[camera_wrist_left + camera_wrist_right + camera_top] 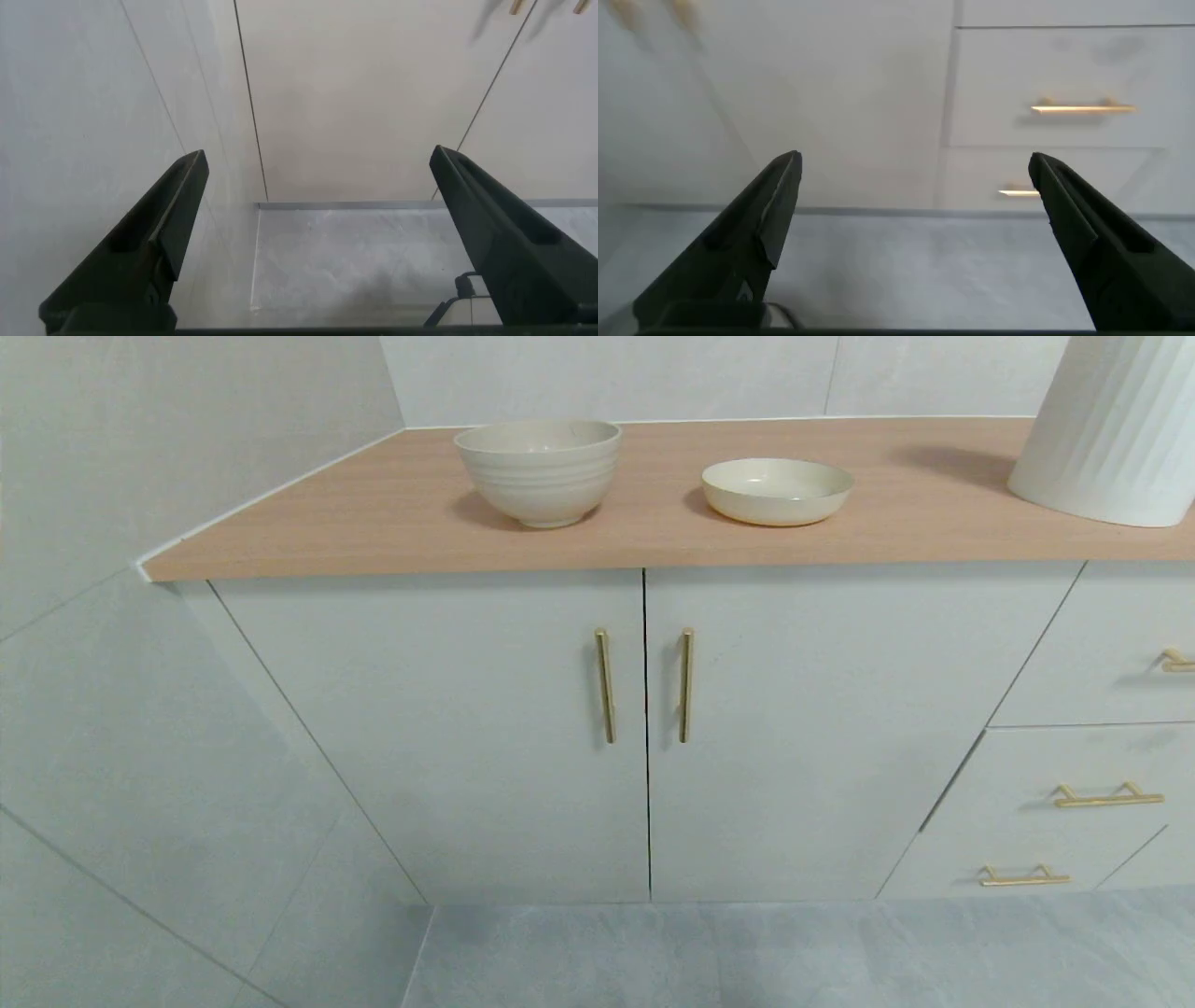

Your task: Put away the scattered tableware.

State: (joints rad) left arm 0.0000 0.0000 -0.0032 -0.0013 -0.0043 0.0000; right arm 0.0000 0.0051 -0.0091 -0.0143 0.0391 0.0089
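- From the head view, a pale ribbed bowl (540, 471) and a shallow cream dish (777, 490) stand well apart on the wood-topped desk (373, 527). The bowl is nearer the corner wall and the dish is to its right.
- A tall white fluted vessel (1111, 429) sits at the desk's far right end.
- Below the desk, the same view takes in two shut cabinet doors (448, 728), their upright gold handles (605, 686) side by side at the centre seam, and a stack of drawers (1074, 803) to the right.
- The left wrist view looks low, to where the cabinet meets the grey floor (355, 261) beside the tiled wall. The left pincer (318, 163) has its dark fingers spread wide, with nothing between them.
- The right wrist view faces the drawer fronts, where two horizontal gold pulls (1083, 109) are visible. The right pincer (915, 165) is likewise spread wide and empty, hanging above the floor.
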